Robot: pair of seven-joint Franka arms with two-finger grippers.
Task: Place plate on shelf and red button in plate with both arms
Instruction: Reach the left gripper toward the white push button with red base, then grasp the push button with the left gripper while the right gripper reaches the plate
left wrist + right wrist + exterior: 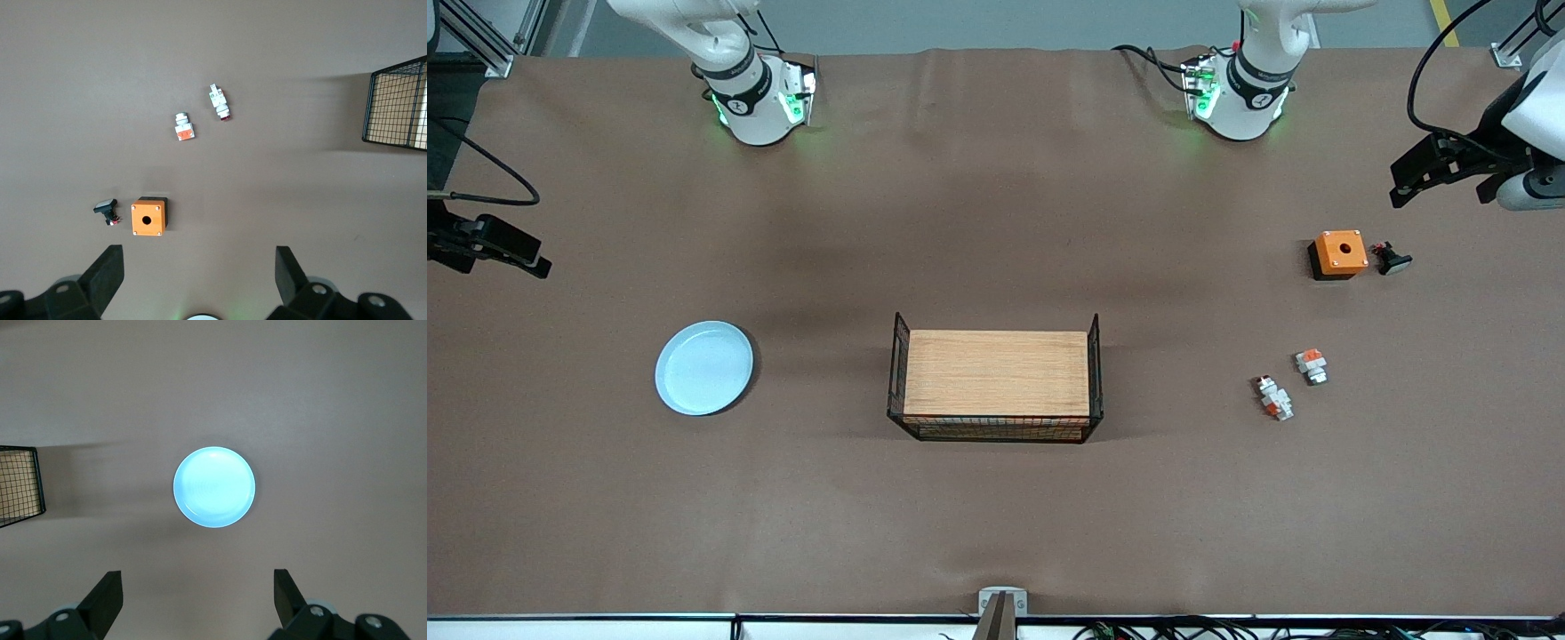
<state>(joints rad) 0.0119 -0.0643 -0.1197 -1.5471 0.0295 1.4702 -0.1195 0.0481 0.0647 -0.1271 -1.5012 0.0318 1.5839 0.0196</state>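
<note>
Hanging high at the right arm's end of the table, the right gripper (197,597) has its fingers spread wide with nothing between them, and the plate (704,368) lies flat on the brown table (996,516) straight below its wrist camera, clear of the fingertips and touching nothing. Toward the middle, a black wire basket (996,378) sits with a wooden board (996,372) resting across it, well apart from the plate. At the left arm's end, the left gripper (200,277) is likewise up in the air, fingers wide apart and holding nothing; in the front view it shows at the table's edge (1440,169). Below it, closest to its fingers, stands an orange box (1339,253) with a hole in its top, and a small black-and-white part (1392,259) lies just beside that box. Farther from the gripper lie two small pieces near each other but not touching: the red button (1273,396), stubby and white-and-orange, and an elongated white-grey part, which lies on the bare table slightly nearer the basket than its stubby neighbour.
</note>
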